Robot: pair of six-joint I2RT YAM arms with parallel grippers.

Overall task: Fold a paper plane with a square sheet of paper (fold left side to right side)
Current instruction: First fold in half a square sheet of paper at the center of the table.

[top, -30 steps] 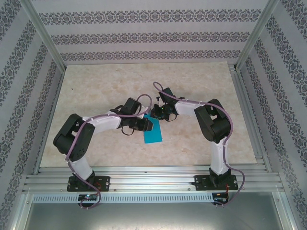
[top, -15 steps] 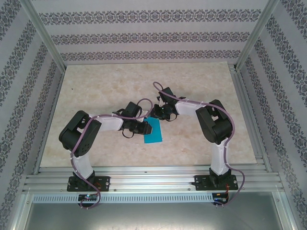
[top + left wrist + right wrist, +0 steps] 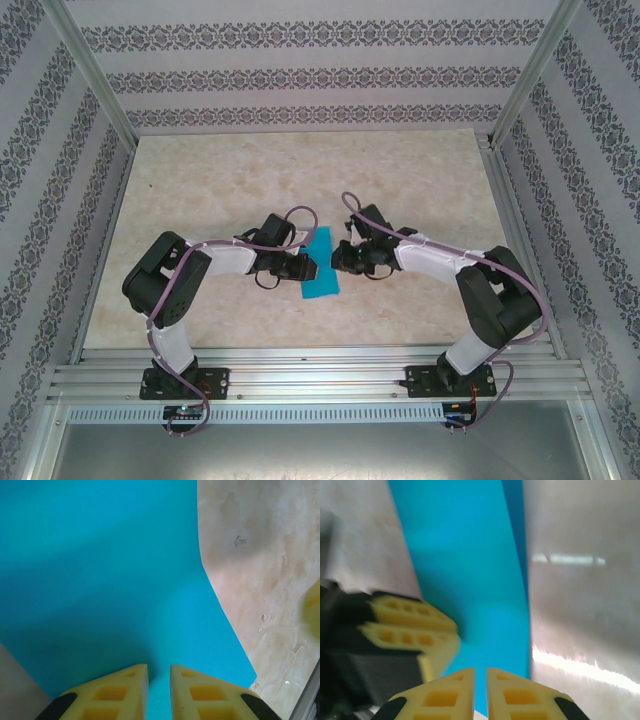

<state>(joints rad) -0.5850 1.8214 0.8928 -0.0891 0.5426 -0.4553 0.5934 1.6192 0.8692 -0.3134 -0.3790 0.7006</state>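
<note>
The square sheet of paper [image 3: 322, 275] is bright cyan and lies folded into a tall narrow strip in the middle of the table. My left gripper [image 3: 308, 266] rests on its left edge. In the left wrist view its yellow fingertips [image 3: 159, 667] stand nearly together, a thin slit between them, low over the paper [image 3: 100, 580]. My right gripper [image 3: 340, 258] faces it from the right side of the strip. Its jaws [image 3: 480, 670] are also almost closed over the paper [image 3: 470, 570], with the left gripper's fingers [image 3: 415, 625] just to the left. Nothing is clamped in either one.
The beige marbled tabletop [image 3: 220, 190] extends on all sides of the paper. Aluminium rails [image 3: 300, 375] run along the near edge by the arm bases, and patterned walls [image 3: 300, 75] close the back and sides.
The right arm has swung its elbow out to the right and lower, bringing its gripper from the strip's top end to its right side. The left arm shifted slightly and then held still.
</note>
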